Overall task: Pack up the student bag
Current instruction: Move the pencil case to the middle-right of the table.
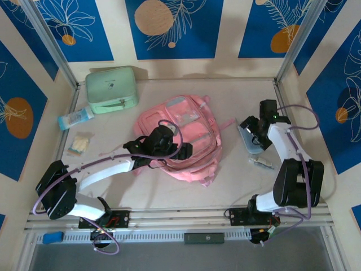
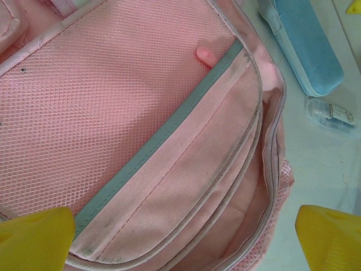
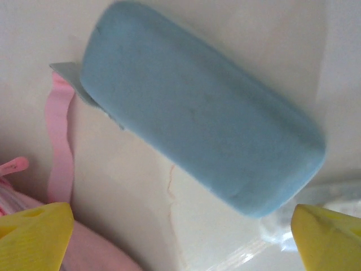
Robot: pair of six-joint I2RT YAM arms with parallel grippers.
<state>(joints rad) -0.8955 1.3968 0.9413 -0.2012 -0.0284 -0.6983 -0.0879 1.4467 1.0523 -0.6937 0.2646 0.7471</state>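
The student bag [image 1: 189,132] is a soft pink backpack lying flat mid-table. In the left wrist view its mesh front panel [image 2: 101,101] and a grey-green trim band show, and a zipped compartment [image 2: 265,197] gapes open along its edge. My left gripper [image 1: 172,148] hovers over the bag, open, its yellow fingertips [image 2: 34,237] wide apart with nothing between them. My right gripper [image 1: 252,127] hangs open just above a light blue oblong case [image 3: 203,124] lying on the table right of the bag, fingertips [image 3: 330,237] apart and empty.
A mint green zip case [image 1: 111,89] stands at the back left, with a blue-and-white tube [image 1: 75,118] and a small packet [image 1: 79,144] in front of it. A small clear bottle [image 1: 262,164] lies near the blue case. A pink strap [image 3: 59,147] trails beside the case.
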